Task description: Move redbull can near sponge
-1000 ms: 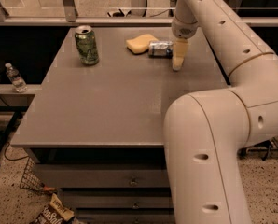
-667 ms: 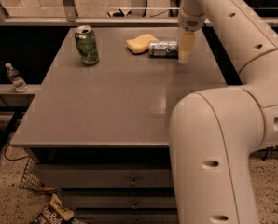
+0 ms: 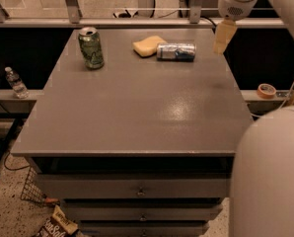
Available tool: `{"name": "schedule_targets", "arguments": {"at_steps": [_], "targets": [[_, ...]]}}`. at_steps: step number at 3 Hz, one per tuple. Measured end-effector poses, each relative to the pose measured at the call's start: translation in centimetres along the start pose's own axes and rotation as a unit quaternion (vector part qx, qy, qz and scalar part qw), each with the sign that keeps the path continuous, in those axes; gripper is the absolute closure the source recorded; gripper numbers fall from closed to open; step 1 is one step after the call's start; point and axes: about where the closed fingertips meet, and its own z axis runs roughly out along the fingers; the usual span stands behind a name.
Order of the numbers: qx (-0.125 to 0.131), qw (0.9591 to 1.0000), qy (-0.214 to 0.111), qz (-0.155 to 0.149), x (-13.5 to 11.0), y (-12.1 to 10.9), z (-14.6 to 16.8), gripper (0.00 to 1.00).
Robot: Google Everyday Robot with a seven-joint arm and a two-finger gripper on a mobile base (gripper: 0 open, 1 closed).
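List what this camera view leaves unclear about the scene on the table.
Camera view only:
1. Gripper, near the table's far right corner: its arm is cut off by the top edge.
2. Redbull can and sponge: touching or just apart, too small to tell.
3. Green can: label print blurred.
4. Bag on the floor: cut off by the bottom edge.

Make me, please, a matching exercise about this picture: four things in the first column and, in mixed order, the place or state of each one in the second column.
Column one:
1. redbull can
2. sponge
3. green can
4. gripper

Column two:
A. standing upright at the far left of the table
B. raised in the air by the table's far right corner
C. lying on its side
D. pale yellow, lying between the two cans

Right pairs: 1-C, 2-D, 3-A, 4-B.
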Motion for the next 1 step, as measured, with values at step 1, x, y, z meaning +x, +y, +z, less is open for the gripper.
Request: {"name": "schedule_targets", "arguments": {"at_steps": [1], "targets": [[0.008, 0.9990, -0.035, 0.028, 3.25, 2.59, -1.99, 0.00]]}}
